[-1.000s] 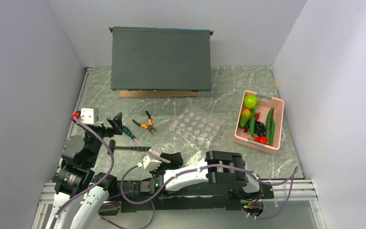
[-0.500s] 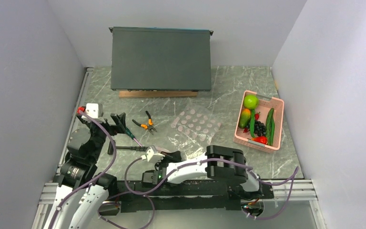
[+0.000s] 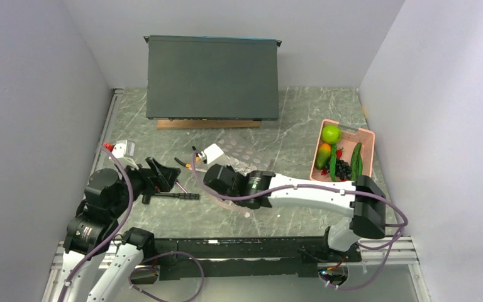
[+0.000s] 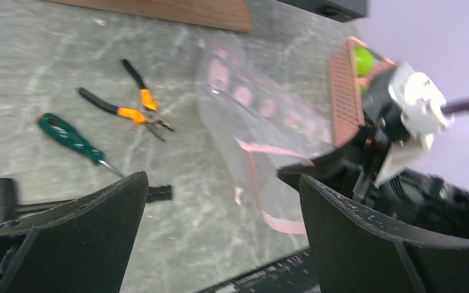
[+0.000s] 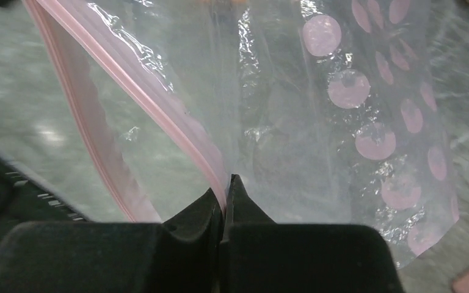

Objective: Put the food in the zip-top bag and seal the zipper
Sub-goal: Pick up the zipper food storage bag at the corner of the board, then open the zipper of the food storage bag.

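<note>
My right claw [image 5: 226, 183] is pinched closed on the zipper [image 5: 140, 91] of the bag [image 5: 348, 122], with one lip of the mouth between my jaws and the other pink lip hanging apart to the left. The bag seems lifted off the table [image 3: 302, 113], though blur leaves me unsure. My left claw [image 4: 223, 183] gapes wide, holding nothing, near the screwdriver [image 4: 67, 135] and pliers [image 4: 129, 114]. The food [image 3: 334, 157] lies in the basket [image 3: 366, 135], well apart from the bag.
</note>
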Robot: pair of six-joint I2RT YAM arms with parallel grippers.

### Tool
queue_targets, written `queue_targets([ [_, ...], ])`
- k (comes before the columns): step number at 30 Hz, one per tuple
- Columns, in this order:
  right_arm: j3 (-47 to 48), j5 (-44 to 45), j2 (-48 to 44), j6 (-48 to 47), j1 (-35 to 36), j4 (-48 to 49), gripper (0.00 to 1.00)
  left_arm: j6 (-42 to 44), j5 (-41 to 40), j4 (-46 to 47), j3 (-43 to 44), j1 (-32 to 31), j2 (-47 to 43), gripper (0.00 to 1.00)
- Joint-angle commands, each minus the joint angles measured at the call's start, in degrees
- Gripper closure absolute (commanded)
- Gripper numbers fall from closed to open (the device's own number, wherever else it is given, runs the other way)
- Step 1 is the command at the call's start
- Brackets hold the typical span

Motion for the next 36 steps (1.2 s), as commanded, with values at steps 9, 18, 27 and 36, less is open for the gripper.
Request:
queue_targets([
  [9, 8.74, -32.07, -7.4, 9.29, -9.45, 9.46, 1.0, -9.5, 21.65, -5.96, 18.25, 0.12, 6.03, 0.01],
  [18, 18.88, -30.94, -3.43, 29.67, -12.63, 8.54, 1.0, -5.42, 17.06, -20.07, 33.81, 0.11, 15.72, 0.01],
  [27, 8.42, -31.58, -4.13, 49.59, -11.97, 23.88, 1.0, 0.31, 13.78, -27.62, 43.68, 0.11, 24.85, 0.09],
  [36, -4.87, -22.96, -8.48, 56.46, -13.03, 24.65, 1.0, -0.53, 0.11, -26.28, 39.82, -13.77, 33.16, 0.17],
])
